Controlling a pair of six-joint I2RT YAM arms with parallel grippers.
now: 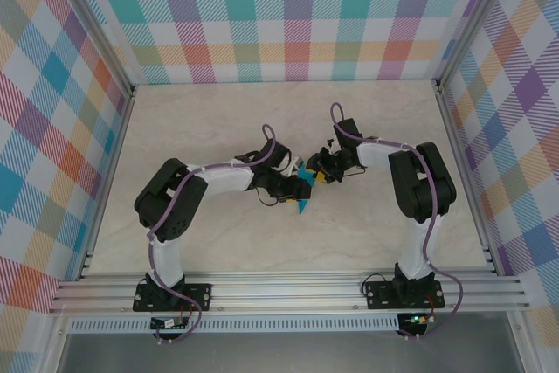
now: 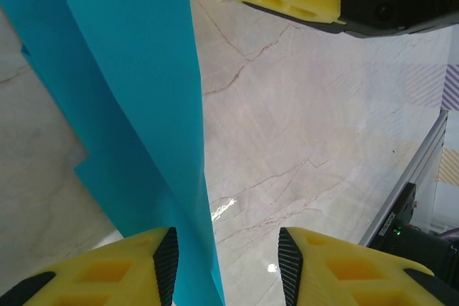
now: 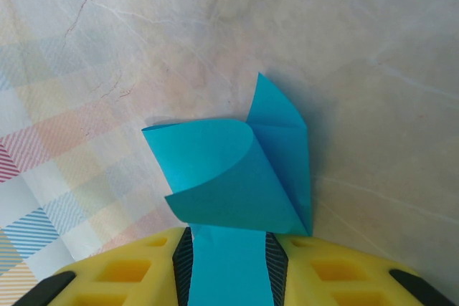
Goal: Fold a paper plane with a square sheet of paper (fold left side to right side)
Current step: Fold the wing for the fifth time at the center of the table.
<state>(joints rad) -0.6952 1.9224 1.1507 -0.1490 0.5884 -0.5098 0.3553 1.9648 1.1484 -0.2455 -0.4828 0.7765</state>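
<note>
The folded blue paper [image 3: 244,170] is lying between the yellow fingers of the right hand [image 3: 229,238], on the middle of the surface [image 1: 218,128]. The left hand [image 2: 228,249] is being held with its fingers apart, the paper's edge passing beside one of them.

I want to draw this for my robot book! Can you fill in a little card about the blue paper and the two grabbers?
paper: turquoise, partly folded, one flap curling, resting on the table
right gripper: partly open around the paper's end
left gripper: open, paper running along one finger
where: middle of the table, the two arms meeting
stage: some folds made, unfinished
</note>
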